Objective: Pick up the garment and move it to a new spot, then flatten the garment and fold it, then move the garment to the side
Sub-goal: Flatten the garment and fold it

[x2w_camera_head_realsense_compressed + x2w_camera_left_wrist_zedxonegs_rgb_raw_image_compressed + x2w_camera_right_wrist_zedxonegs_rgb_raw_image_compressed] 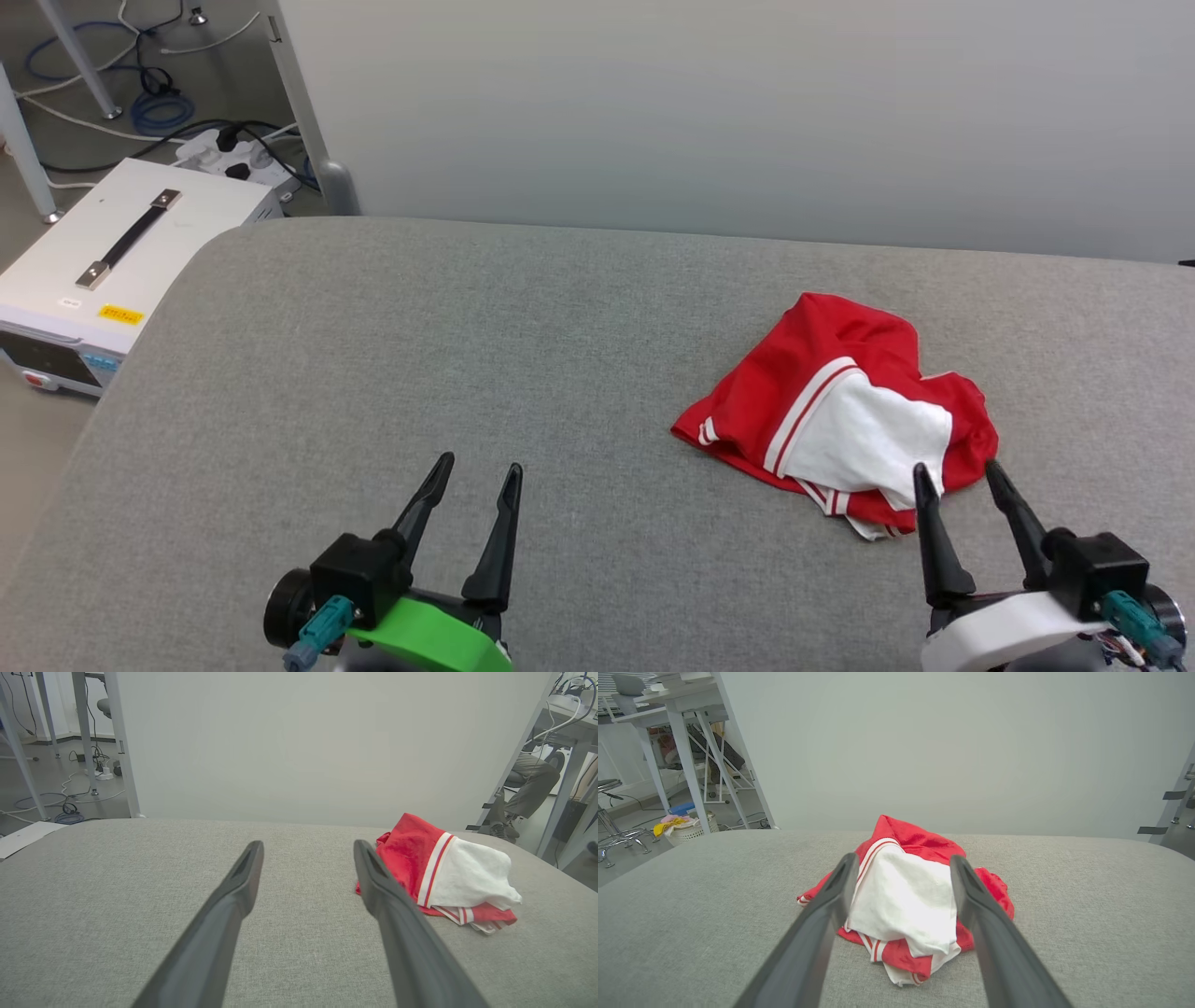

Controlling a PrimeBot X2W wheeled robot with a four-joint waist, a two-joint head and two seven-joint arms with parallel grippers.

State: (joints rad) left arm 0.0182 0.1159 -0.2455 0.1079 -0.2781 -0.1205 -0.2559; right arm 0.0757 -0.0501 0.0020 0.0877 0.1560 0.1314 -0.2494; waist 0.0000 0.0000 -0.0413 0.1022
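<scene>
A crumpled red T-shirt (822,373) with red-and-white striped trim lay bunched on the right half of the grey fabric-covered table (467,327) (one white sleeve uppermost). The right gripper (955,467) was held well above the table, short of the shirt, its two dark fingers spread apart and empty. The left gripper (480,463), likewise spread and holding nothing, hung over bare cloth well to the shirt's left. A white box (121,252) with a black handle stood on the floor beside the table.
</scene>
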